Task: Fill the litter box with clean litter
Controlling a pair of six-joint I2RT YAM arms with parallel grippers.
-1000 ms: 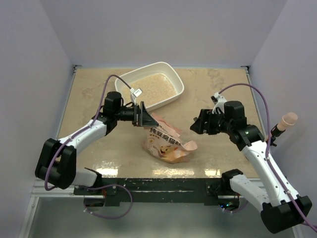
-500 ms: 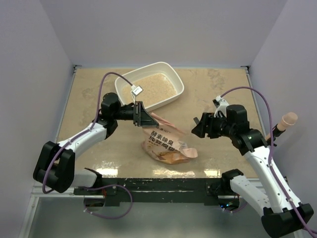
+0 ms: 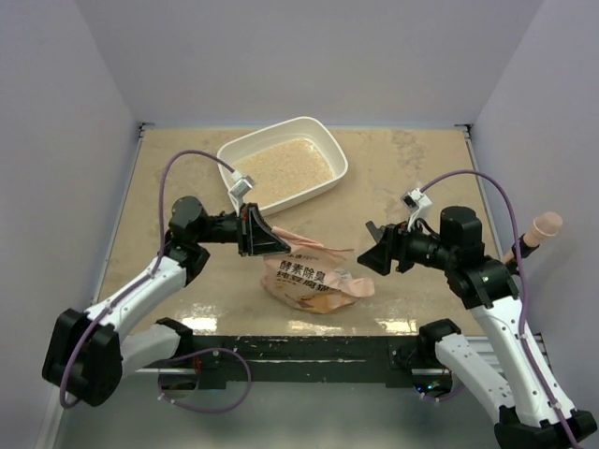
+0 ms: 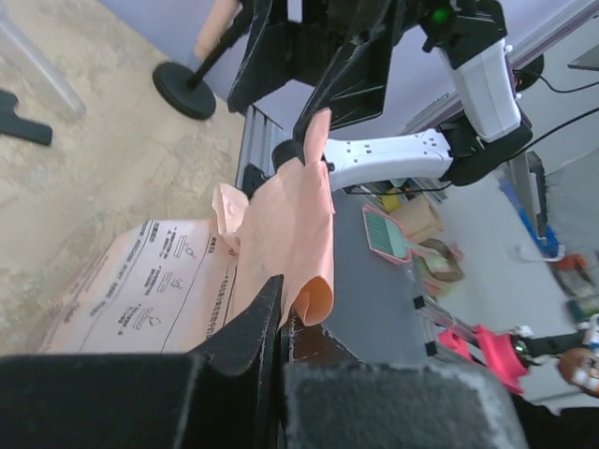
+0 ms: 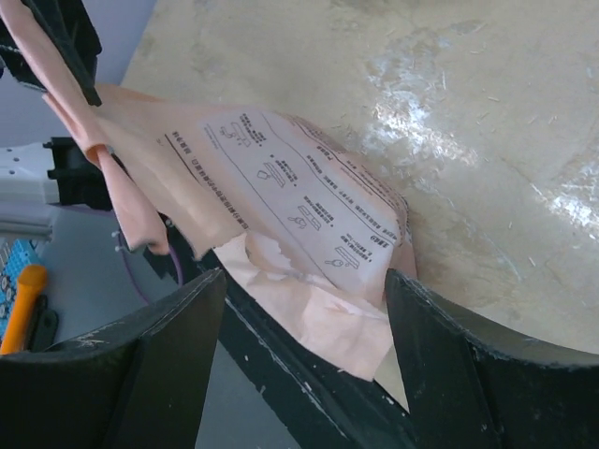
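The litter box [image 3: 321, 137] looks like smooth white plastic with a light gloss on the rim. The clean litter [image 3: 285, 166] in it is fine, grainy and matt. The bag [image 3: 314, 281] is a thin soft film, creased, with a dull printed face. The desk [image 3: 412, 178] is a smooth mottled beige top, shiny near the front edge. The left claw [image 3: 279, 245] and the right claw [image 3: 372, 257] are matt black plastic, a bit scuffed
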